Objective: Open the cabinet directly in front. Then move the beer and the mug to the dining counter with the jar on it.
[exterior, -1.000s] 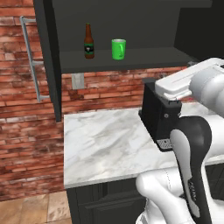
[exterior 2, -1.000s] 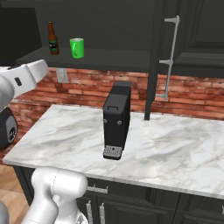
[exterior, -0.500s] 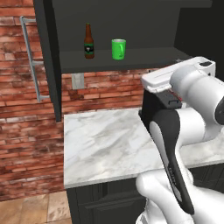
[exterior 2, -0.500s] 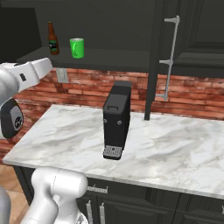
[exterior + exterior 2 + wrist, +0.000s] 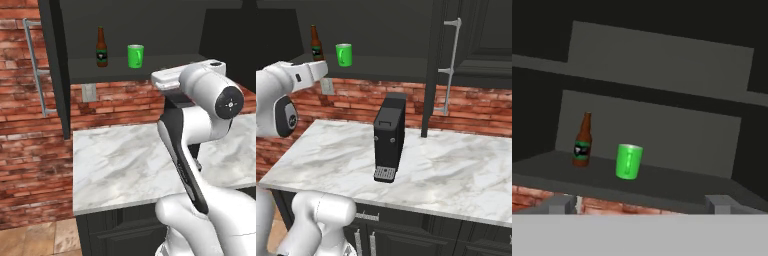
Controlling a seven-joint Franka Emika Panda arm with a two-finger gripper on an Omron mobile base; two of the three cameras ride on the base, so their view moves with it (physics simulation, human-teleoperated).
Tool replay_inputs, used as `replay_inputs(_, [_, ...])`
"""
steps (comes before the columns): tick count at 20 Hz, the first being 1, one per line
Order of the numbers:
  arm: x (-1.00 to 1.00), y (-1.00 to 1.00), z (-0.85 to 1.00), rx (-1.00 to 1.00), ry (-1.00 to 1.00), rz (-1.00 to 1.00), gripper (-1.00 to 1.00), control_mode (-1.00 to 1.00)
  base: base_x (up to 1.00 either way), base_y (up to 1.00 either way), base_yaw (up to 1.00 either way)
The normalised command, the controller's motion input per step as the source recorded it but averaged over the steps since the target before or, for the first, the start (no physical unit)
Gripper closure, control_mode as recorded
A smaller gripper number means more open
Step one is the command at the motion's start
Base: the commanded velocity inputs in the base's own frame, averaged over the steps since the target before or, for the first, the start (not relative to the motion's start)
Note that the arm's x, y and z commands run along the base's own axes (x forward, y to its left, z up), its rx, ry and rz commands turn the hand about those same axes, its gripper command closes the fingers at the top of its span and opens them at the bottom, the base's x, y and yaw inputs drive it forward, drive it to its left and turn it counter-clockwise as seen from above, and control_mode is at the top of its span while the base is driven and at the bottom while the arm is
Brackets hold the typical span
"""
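The black wall cabinet (image 5: pixel 150 30) stands open, both doors swung wide. On its dark shelf the brown beer (image 5: pixel 101 47) stands upright, left of the green mug (image 5: pixel 135 56). In the hand view the beer (image 5: pixel 582 141) and the mug (image 5: pixel 628 161) sit side by side, a short way ahead. My gripper (image 5: pixel 641 206) is open with nothing between its widely spread fingertips (image 5: pixel 562 204). It hovers at about shelf level, in front of the cabinet and apart from both things. The dining counter and the jar are out of view.
A black coffee machine (image 5: pixel 389 137) stands on the marble worktop (image 5: pixel 456 175) against the brick wall (image 5: pixel 30 165). The opened doors carry long silver handles, one on the left (image 5: pixel 35 65) and one on the right (image 5: pixel 451 65). A wall socket (image 5: pixel 89 92) sits under the shelf.
My arm has folded and the hand has risen a little, moving closer to the open cabinet. The jaws have stayed wide. The beer and the mug have not moved.
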Motion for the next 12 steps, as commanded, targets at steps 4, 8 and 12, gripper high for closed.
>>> replay_inputs(4, [0.42,0.00,0.00,0.15,0.03,0.00,-1.00,-1.00,0.00,0.00,0.00])
replay_inputs(8, [0.36,0.00,0.00,0.16,0.07,0.00,-1.00,-1.00,0.00,0.00,0.00])
replay_inputs(12, [0.41,0.00,0.00,0.16,0.10,0.00,-1.00,-1.00,0.00,0.00,0.00])
